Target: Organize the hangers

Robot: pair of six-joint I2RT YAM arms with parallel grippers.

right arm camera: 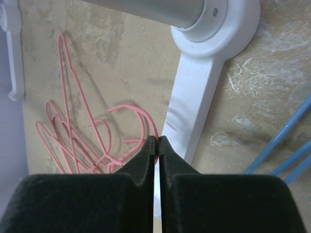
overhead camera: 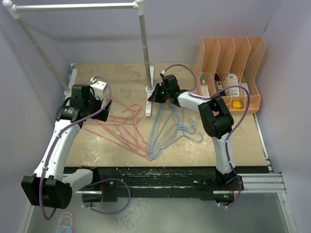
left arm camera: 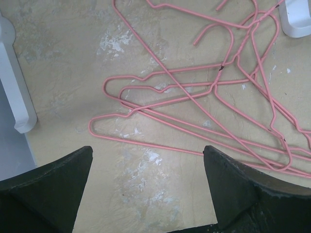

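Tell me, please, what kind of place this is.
Probably a robot test bench, not a real home: robot arms bolted to a plain-walled tabletop, with staged props, a white pole rack, wire hangers and an orange file holder.

The pink hangers [left arm camera: 221,68] run past the left wrist view's top and right edges.

Hangers [overhead camera: 127,127]: about five pink, four blue

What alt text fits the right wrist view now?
The right gripper is shut on the hook of a pink hanger, beside the white rack foot. More pink hangers lie tangled at left; blue hangers cross the right edge.
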